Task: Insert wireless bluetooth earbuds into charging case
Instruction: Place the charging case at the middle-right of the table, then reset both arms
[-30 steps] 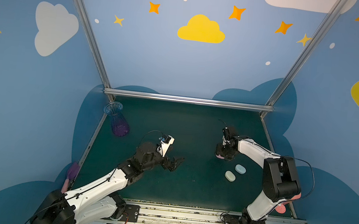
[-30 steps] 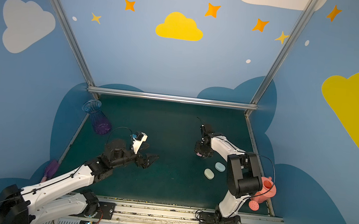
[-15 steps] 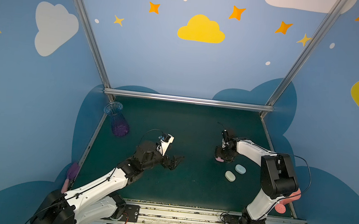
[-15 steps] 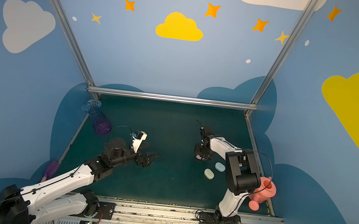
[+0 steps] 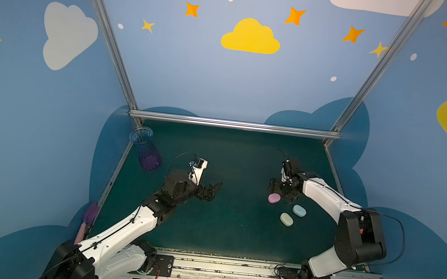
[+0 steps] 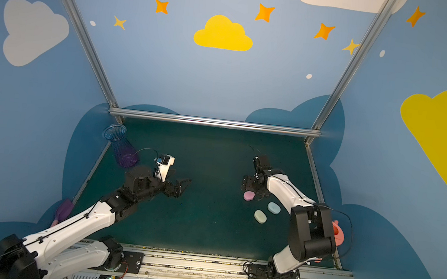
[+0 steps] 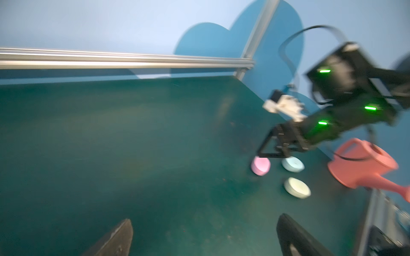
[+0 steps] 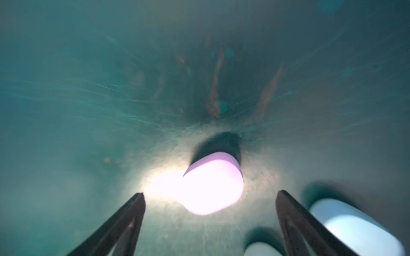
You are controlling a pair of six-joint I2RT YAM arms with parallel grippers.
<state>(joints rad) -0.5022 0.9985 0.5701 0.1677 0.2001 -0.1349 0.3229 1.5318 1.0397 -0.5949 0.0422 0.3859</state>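
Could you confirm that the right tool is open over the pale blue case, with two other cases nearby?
Not quite: the right wrist view shows the right tool open over the pink case; the pale blue case and the cream case lie nearby.

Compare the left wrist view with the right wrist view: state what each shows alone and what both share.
Left wrist only: left fingers, pink watering can, right arm, back rail. Right wrist only: a close look between the open right fingers. Both: pink case, blue case, cream case, green table.
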